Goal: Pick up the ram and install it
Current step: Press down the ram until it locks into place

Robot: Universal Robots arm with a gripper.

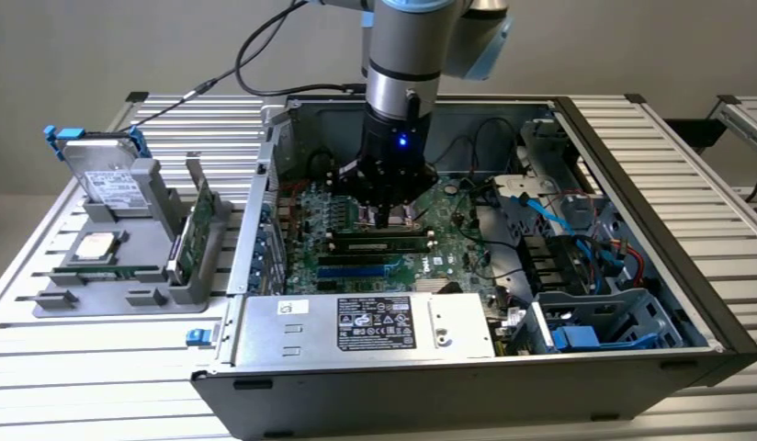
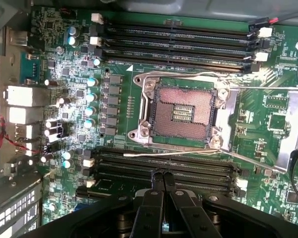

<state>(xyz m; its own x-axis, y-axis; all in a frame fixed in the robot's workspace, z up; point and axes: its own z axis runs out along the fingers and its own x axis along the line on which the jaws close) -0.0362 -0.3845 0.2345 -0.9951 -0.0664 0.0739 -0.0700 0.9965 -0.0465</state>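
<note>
My gripper [image 1: 389,219] is down inside the open computer case, just above the motherboard [image 1: 452,230]. Its fingers are shut tip to tip with nothing between them. Right below it, the ram [image 1: 378,244], a long narrow stick with dark chips, stands on edge in a slot. In the wrist view the shut gripper [image 2: 164,174] hovers over the nearer bank of memory slots [image 2: 198,166], beside the bare CPU socket [image 2: 181,113]. From above I cannot tell the ram apart from the slots.
A silver power supply [image 1: 367,326] fills the case's front. Drive cages and blue cables [image 1: 575,266] crowd the exterior view's right. On that view's left, a grey fixture [image 1: 109,285] holds a hard drive [image 1: 109,179] with blue rails, a green expansion card [image 1: 197,225] and a thin green strip [image 1: 109,273].
</note>
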